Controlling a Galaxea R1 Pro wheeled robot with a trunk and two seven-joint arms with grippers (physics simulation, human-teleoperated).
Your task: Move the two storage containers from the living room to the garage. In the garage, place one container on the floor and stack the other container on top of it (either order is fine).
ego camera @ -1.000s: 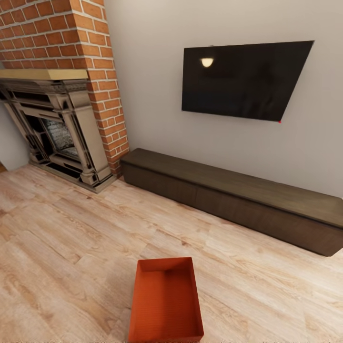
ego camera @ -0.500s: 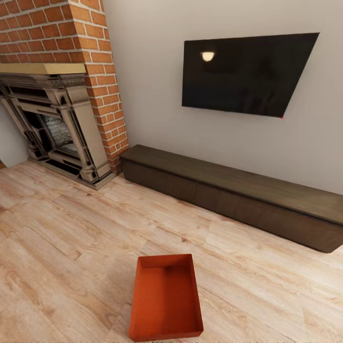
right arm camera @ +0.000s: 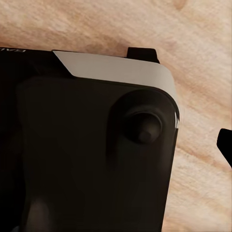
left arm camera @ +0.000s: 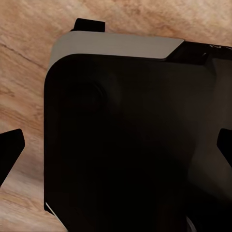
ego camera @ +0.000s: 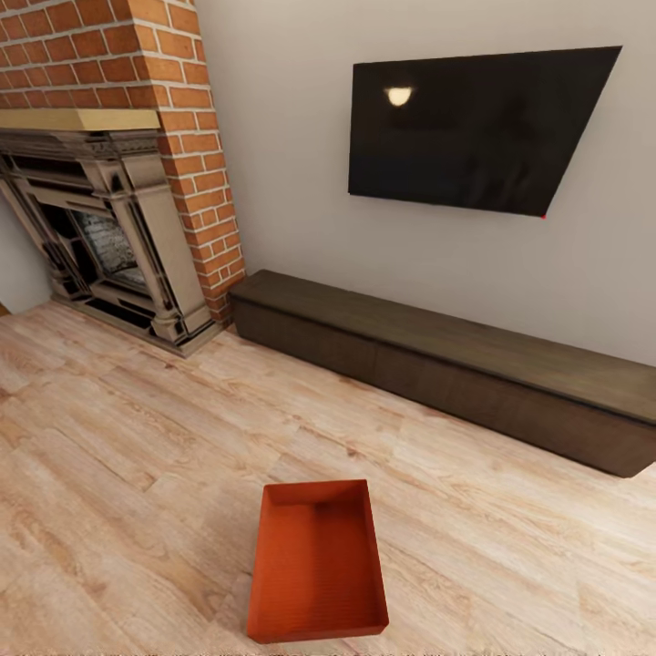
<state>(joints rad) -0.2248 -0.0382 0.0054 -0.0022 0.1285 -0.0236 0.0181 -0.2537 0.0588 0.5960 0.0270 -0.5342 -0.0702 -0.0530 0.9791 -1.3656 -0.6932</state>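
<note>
One orange-red storage container (ego camera: pixel 317 560) lies open-top and empty on the light wood plank floor (ego camera: pixel 137 456) of the living room, close in front of me at the lower middle of the head view. In the left wrist view my left gripper (left arm camera: pixel 116 154) hangs over the robot's dark base, its two dark fingertips (left arm camera: pixel 10 150) far apart at opposite picture edges, nothing between them. In the right wrist view my right gripper (right arm camera: pixel 116 150) also hangs over the base; one fingertip (right arm camera: pixel 226 147) shows at the edge, the other is lost against the black body.
A brick fireplace (ego camera: pixel 100 228) stands at the back left. A long low dark cabinet (ego camera: pixel 437 364) runs along the grey wall under a wall TV (ego camera: pixel 474 128). Open wood floor lies left and right of the container.
The whole head view has shifted: the TV, the cabinet and the container all sit a little higher in the picture. The container itself has stayed put on the floor.
</note>
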